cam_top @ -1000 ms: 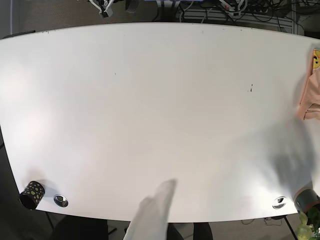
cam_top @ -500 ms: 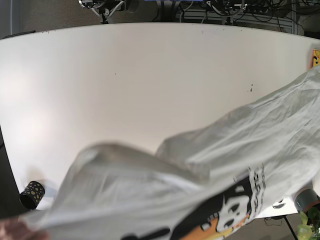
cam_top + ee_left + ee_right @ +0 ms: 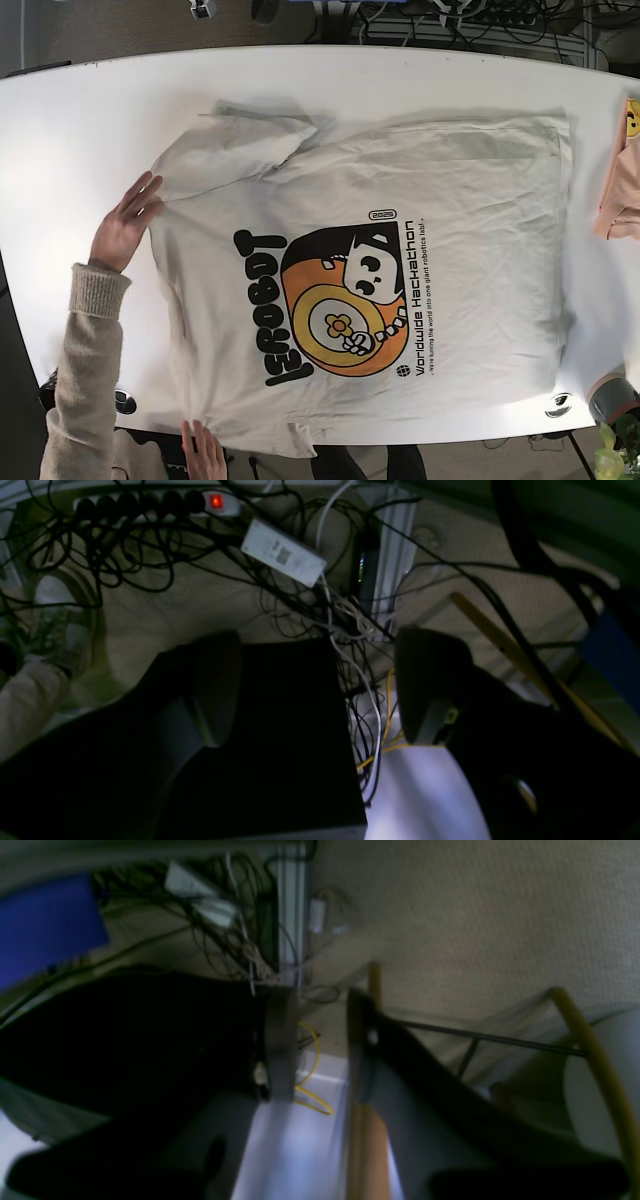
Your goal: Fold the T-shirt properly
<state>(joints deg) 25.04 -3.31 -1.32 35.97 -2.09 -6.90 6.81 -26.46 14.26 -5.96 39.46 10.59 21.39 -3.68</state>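
T-shirt: spread print-up across the table.
Person's hand: at shirt's 9 o'clock edge.
Left end effector: apart, empty.
Right end effector: slightly apart; blurred.

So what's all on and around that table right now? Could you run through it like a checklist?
Surface: white table, mostly covered.
Job's things: T-shirt spread print-up, unfolded; one sleeve bunched.
Clutter: peach garment at the table's edge; plant pot at a corner.
Pincers: left pincer open, right pincer mostly shut, both empty, off the table, facing the floor.
Cables: tangle with a lit power strip on the floor.
Surroundings: a person's hand flat on the shirt's edge, another hand at the near edge.
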